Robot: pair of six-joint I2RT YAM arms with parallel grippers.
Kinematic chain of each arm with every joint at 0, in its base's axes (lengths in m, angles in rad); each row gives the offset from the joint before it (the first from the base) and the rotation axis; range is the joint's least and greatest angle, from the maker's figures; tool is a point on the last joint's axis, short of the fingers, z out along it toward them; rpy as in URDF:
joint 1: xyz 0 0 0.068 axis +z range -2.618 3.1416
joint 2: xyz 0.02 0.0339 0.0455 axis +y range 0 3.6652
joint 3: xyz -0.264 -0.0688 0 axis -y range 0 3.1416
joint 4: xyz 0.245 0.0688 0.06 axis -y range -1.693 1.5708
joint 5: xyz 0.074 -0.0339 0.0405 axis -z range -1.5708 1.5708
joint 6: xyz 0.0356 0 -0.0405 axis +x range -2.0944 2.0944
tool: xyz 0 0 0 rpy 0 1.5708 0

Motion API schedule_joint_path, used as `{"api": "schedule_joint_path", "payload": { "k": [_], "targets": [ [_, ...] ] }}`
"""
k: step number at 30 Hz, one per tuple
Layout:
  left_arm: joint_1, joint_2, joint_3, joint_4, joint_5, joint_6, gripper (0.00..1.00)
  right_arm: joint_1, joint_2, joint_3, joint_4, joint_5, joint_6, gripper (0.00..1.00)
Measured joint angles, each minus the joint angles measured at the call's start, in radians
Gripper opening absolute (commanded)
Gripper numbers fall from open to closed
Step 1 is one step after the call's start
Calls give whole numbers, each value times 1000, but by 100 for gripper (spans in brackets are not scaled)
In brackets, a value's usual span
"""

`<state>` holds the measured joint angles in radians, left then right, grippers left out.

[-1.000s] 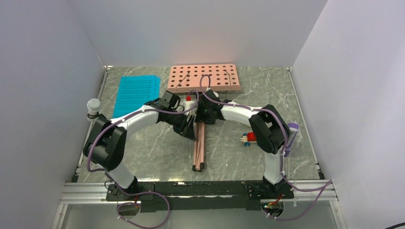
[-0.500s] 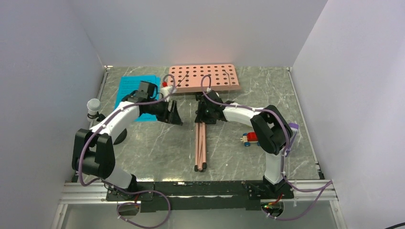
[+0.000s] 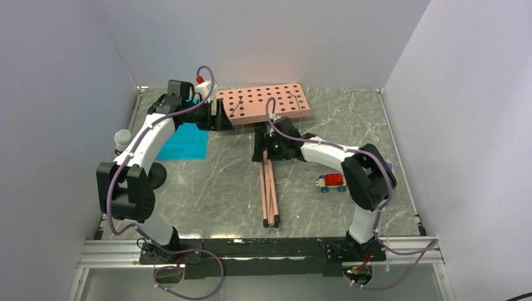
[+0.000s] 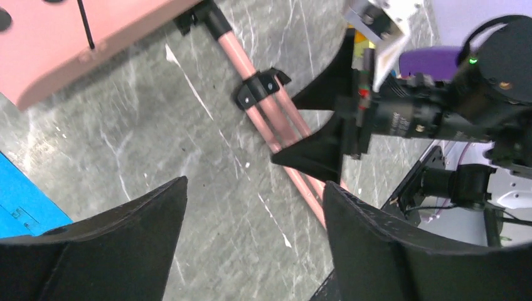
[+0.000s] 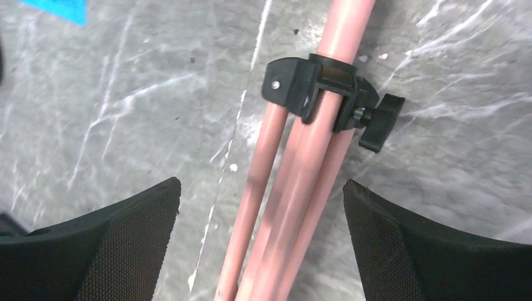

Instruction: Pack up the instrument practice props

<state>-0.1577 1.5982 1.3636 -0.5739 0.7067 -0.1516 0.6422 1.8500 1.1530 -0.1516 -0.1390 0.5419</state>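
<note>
Pale, bare walls close in the worktop point(image 3: 207, 182) on three sides. It is a grey-green slab veined with white, with an aluminium rail point(image 3: 106, 254) along the near edge. Far left, the cyan sheet-music pages point(image 3: 188, 143) lie flat toward the back, partly under the left arm point(image 3: 147, 135). The left end effector point(image 3: 223, 116) hovers just beside the left edge of the salmon-pink music stand point(image 3: 263, 103), released, its fingers point(image 4: 113, 244) spread wide with nothing between them. The stand lies on the marble, with its perforated desk toward the back wall and its folded legs running toward the near edge. The right end effector point(image 3: 263, 150) sits over those legs just below the black clamp point(image 5: 326, 94) — released too, its pads point(image 5: 113, 244) on either side of the tubes and apart from them. Further right stands a red toy car point(image 3: 332, 182). The purple metronome point(image 4: 431, 63) is beyond the right arm point(image 3: 364, 179) — mostly hidden from above, near the right wall.
</note>
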Motion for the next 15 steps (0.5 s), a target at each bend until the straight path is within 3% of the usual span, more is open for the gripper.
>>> {"api": "schedule_joint_path", "payload": {
  "k": [5, 9, 15],
  "targets": [
    [0, 66, 199, -80, -20, 53, 99, -99, -163, 23, -92, -103, -140, 100],
    [2, 131, 440, -143, -81, 134, 99, -212, -245, 227, -261, -139, -298, 100],
    [24, 145, 612, -118, -251, 179, 99, -216, -272, 568, -438, 56, -405, 100]
  ]
}}
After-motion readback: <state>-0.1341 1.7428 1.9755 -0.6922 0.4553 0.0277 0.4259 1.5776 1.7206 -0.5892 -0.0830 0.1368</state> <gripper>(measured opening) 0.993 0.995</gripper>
